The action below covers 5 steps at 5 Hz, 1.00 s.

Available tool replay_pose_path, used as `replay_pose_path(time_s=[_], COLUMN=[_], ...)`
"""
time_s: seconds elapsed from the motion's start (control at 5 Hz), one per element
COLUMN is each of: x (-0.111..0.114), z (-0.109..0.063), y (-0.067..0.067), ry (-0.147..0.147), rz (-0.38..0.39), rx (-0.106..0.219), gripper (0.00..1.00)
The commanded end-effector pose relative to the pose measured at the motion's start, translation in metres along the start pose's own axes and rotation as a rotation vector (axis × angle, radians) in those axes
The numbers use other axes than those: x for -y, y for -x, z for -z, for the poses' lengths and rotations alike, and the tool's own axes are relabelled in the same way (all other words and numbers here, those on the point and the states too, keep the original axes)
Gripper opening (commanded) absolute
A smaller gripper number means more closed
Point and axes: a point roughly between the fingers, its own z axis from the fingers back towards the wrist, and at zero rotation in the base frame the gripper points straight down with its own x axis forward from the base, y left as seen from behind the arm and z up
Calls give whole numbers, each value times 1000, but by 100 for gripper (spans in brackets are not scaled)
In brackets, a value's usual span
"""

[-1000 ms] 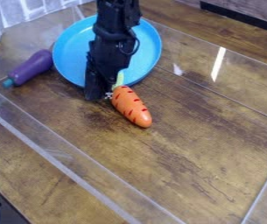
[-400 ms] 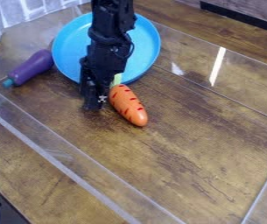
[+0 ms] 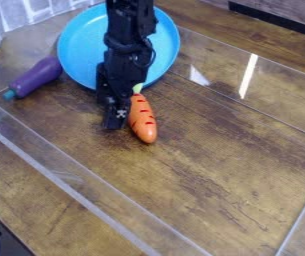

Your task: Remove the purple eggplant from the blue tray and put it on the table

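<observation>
Zero readable brands or labels; we can't tell whether the gripper [image 3: 116, 112]'s jaws are open or closed, tips blurred beside the carrot [image 3: 143, 120]. Arm partly hides the blue tray [image 3: 83, 50]; purple eggplant [image 3: 33, 77] lies outside it, on the table [image 3: 219, 165].

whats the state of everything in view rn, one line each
eggplant: lying on its side on the table, outside the tray
blue tray: upright, partly hidden by the arm
carrot: lying on the table in front of the tray
gripper: low beside the carrot, opening unclear
table: flat, worn wood
</observation>
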Motion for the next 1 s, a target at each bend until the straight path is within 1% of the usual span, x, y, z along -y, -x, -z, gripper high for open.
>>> replay_pose_path(time_s=[0.0, 0.2, 0.4, 0.6, 0.8], x=[-10, -11, -18, -26, -25], z=[-14, -15, -16, -16, -12], y=[-18, -29, -45, -54, -48], ry=[-56, -68, -71, -74, -73], rz=[41, 83, 56, 21, -1], rx=[64, 82, 84, 75, 69], gripper=[100, 100, 100, 100, 100])
